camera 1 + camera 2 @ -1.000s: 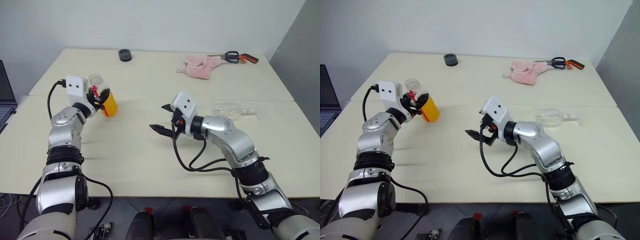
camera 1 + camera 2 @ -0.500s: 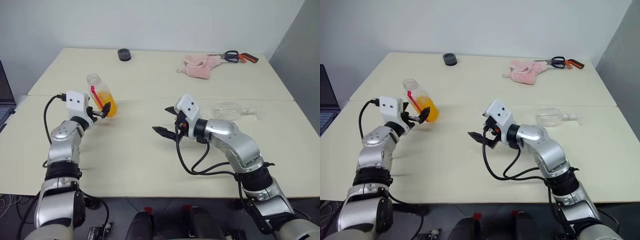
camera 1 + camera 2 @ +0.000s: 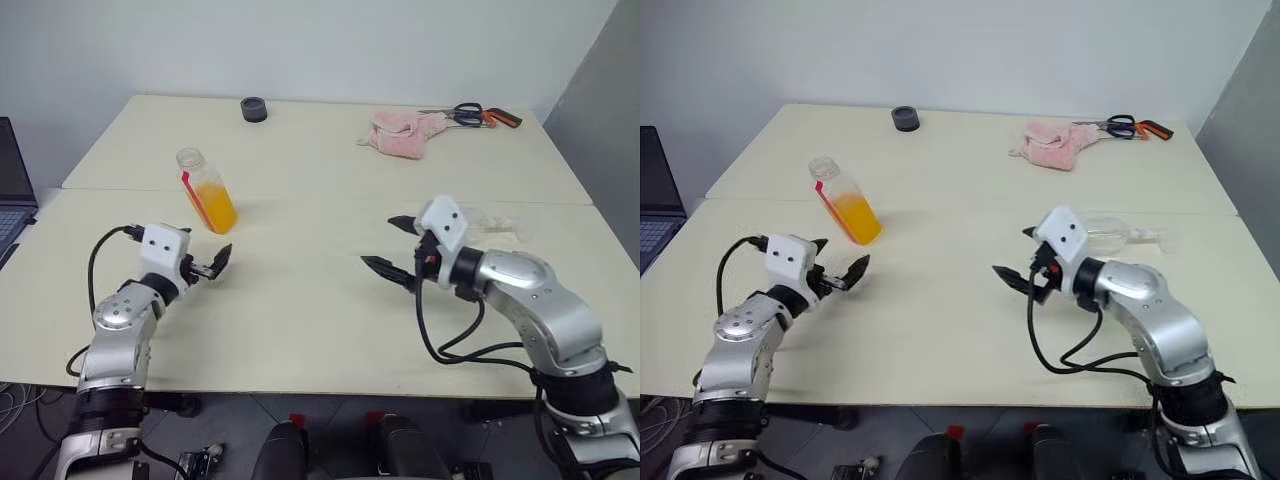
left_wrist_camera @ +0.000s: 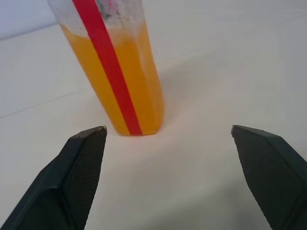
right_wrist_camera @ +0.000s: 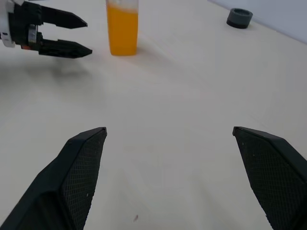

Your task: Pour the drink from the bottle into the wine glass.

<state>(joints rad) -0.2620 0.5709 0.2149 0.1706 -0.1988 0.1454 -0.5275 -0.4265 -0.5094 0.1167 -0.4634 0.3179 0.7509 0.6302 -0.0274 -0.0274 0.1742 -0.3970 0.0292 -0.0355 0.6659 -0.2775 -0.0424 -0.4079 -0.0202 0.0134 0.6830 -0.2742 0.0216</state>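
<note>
Both arms silver-grey metal w/ rounded joint housings & black bands between segments. Each wrist has a white boxy cam module w/ small dark dots; left gripper [image 3: 206,263] & right gripper [image 3: 395,247] each w/ 2 black pointed fingers, textured inner pads. Black cables loop from wrists along forearms
</note>
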